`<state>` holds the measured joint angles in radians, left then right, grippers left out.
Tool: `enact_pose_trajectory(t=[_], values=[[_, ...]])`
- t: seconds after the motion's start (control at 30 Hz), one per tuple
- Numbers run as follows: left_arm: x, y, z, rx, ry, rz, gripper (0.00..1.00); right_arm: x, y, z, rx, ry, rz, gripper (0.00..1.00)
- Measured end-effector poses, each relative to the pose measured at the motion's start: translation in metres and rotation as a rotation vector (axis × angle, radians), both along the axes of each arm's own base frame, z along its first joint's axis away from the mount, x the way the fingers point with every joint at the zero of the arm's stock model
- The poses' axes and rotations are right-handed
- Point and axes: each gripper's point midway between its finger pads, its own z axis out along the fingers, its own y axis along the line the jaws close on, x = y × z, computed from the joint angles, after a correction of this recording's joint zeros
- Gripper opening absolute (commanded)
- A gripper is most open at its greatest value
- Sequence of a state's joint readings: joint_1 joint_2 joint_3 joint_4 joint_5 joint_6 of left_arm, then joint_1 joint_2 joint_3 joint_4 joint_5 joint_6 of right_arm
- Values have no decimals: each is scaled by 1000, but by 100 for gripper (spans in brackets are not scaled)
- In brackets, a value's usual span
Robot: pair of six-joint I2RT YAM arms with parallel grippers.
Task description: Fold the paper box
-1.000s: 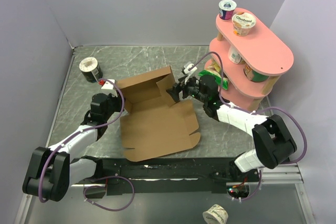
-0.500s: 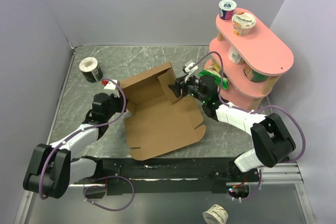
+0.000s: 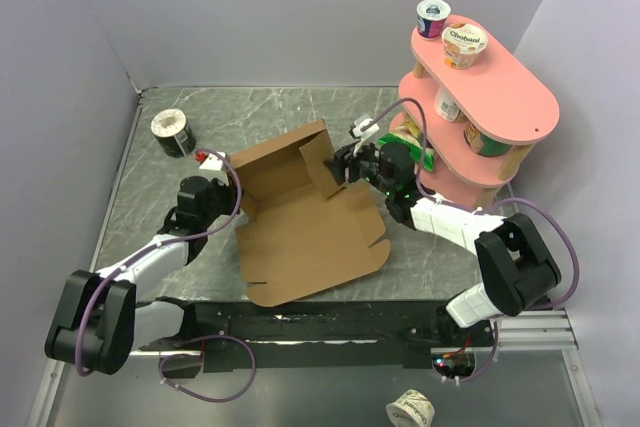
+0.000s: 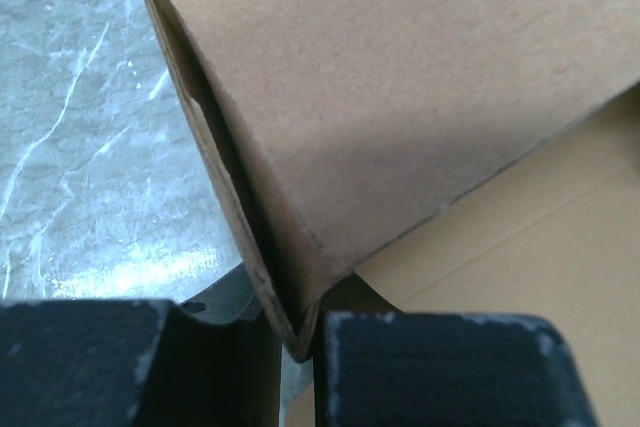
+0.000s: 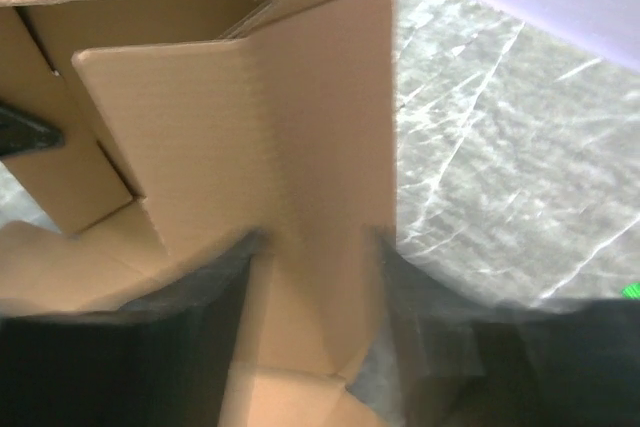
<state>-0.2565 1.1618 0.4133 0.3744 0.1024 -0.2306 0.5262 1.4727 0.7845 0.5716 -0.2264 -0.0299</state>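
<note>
Chobani cup (image 3: 464, 45) atop pink shelf (image 3: 510, 97) | paper box (image 3: 300, 232) open beside shelf | left hand (image 4: 298, 327) clenched on box wall | right hand (image 3: 342, 169) straddling flap, grip unclear

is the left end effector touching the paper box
Touching: left wrist view shows the paper box wall pinched between the fingers of the left end effector.

- We record the paper box (image 3: 300, 232) as plain brown cardboard, unprinted, with faint corrugation ribbing on its inner faces.
- We record the table (image 3: 260, 117) as grey with a marble pattern of white veins.
- We record the shelf (image 3: 505, 97) as pink boards on tan posts.
- We record the left arm (image 3: 150, 262) and right arm (image 3: 450, 222) as white shells with black joints.
- We record the walls (image 3: 280, 7) as pale lavender.
</note>
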Motion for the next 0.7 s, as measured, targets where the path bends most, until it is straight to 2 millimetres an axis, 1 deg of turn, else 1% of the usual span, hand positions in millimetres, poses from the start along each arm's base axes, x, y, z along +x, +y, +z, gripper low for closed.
enact_pose_trajectory(t=[0.03, 0.07, 0.23, 0.53, 0.7], values=[[0, -1, 0, 0, 2, -2, 13, 0, -1, -1, -6, 0, 1, 97], [1, -1, 0, 0, 2, -2, 13, 1, -2, -1, -10, -1, 1, 100], [1, -3, 0, 1, 1, -18, 13, -3, -3, -6, -17, 19, 44, 100], [-2, -11, 1, -11, 4, -61, 13, -17, 0, -10, 7, 74, 181, 100], [-2, -13, 2, -14, 2, -68, 13, -20, 2, -8, 1, 91, 204, 100]])
